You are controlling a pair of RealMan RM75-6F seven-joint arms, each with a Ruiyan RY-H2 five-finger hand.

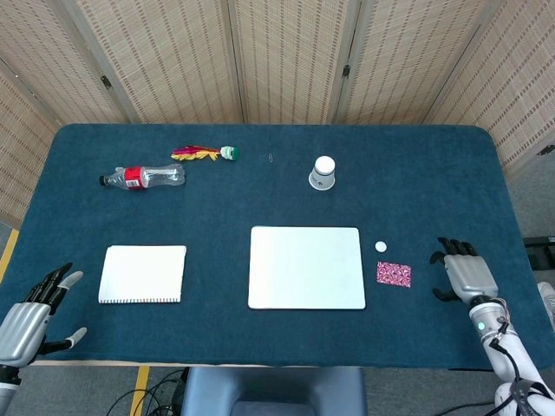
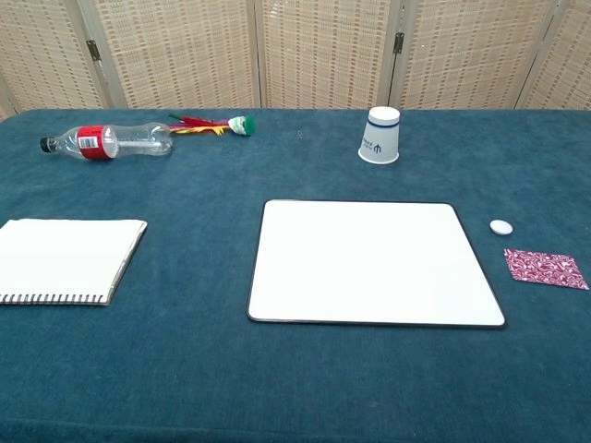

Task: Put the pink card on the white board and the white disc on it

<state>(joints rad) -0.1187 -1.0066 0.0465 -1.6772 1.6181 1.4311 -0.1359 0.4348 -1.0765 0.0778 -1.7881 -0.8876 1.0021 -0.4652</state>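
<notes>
Right hand [image 1: 464, 276] near pink card [image 1: 394, 275], fingers spread, empty; left hand [image 1: 30, 314] likewise; white disc [image 1: 381, 247] beside white board [image 1: 307, 267]

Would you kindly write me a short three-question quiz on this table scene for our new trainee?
1. True or false: the pink card already lies on the white board.
2. Which robot hand is nearer the pink card? A) left robot hand B) right robot hand
3. Fill in: the white disc lies on the cloth right of the white board, just behind the ____ card.

Key
1. False: it lies on the cloth, right of the board.
2. B: it is open, just right of the card and not touching it.
3. pink
</notes>
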